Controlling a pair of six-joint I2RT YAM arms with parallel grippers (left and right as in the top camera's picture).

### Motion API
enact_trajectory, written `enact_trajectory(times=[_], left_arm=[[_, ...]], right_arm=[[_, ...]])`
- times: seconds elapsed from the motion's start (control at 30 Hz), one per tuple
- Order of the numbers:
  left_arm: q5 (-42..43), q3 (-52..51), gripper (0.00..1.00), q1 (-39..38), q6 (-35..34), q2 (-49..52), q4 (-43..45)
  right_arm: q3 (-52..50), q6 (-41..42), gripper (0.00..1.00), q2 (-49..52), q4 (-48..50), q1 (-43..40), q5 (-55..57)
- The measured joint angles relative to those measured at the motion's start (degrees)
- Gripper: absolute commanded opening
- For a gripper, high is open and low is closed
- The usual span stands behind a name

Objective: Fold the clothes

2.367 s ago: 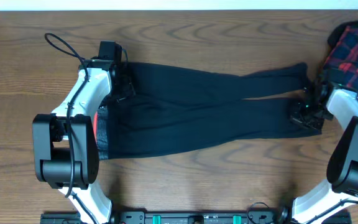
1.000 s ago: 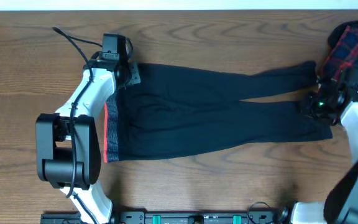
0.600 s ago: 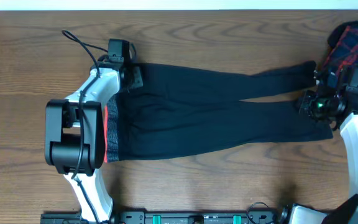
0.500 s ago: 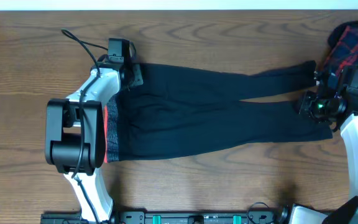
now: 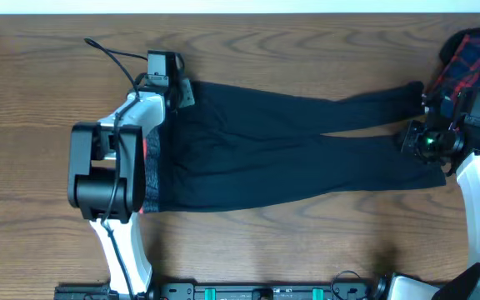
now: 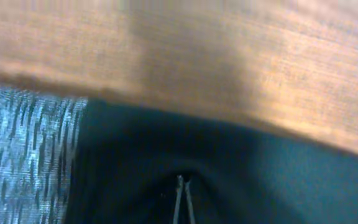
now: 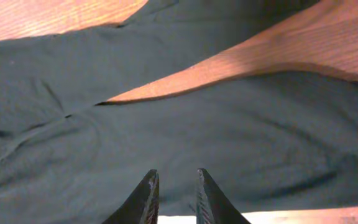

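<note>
Left arm has swung slightly right, covering more waistband. Left gripper is now pinched on the trousers, flat mid-table, bare wood around. Right gripper at the near cuff, fingers narrowly apart, grip unclear. Plaid garment is just beyond.

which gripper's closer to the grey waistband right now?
Left. The left gripper is shut on the trousers right beside the waistband's far corner; the right gripper is at the garment's opposite end, over the legs.
</note>
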Motion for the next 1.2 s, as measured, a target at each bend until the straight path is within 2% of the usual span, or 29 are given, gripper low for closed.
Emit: enact_trajectory(times=[0.13,0.3,0.47,0.53,0.57,0.67,0.73,0.8,0.9,1.1,1.2], left_arm=[[-1.29,0.0,0.06,-0.02,0.0,0.98,4.42],[-5.6,0.0,0.06,-0.02,-0.02,1.05,5.79],[-7.85,0.0,0.06,0.31,-0.02,1.05,6.75],[-7.98,0.0,0.06,0.48,0.0,1.05,6.49],[-7.91,0.0,0.06,0.5,-0.02,1.05,5.84],[-6.82,0.0,0.06,0.61,0.0,1.03,3.21],[-5.38,0.11,0.13,0.68,0.02,0.2,0.87],[-4.09,0.11,0.23,0.68,0.28,-1.66,-2.58],[-2.95,0.09,0.27,0.66,0.17,-6.34,-7.17],[-2.1,0.28,0.27,0.66,0.17,-17.97,-15.93],[-1.88,0.33,0.27,0.66,0.17,-20.5,-19.74]], right_arm=[[-0.02,-0.07,0.2,0.0,2.03,0.02,0.0],[-0.02,-0.15,0.24,0.0,5.6,0.79,0.61],[-0.02,-0.2,0.38,0.17,10.51,1.9,2.99],[-0.02,-0.22,0.53,0.96,13.03,2.03,4.42],[0.0,-0.35,0.57,1.7,14.51,2.03,5.22],[0.0,-0.85,0.63,5.16,19.15,2.01,7.45],[-0.02,-1.29,0.66,7.82,22.67,1.92,8.46],[-0.04,-2.47,0.66,10.95,26.67,1.55,9.16],[-0.04,-4.42,0.66,15.39,32.89,0.52,9.73],[-0.02,-7.02,0.65,25.0,42.14,-1.57,10.32],[-0.02,-8.04,0.65,28.98,44.28,-2.54,9.79]])
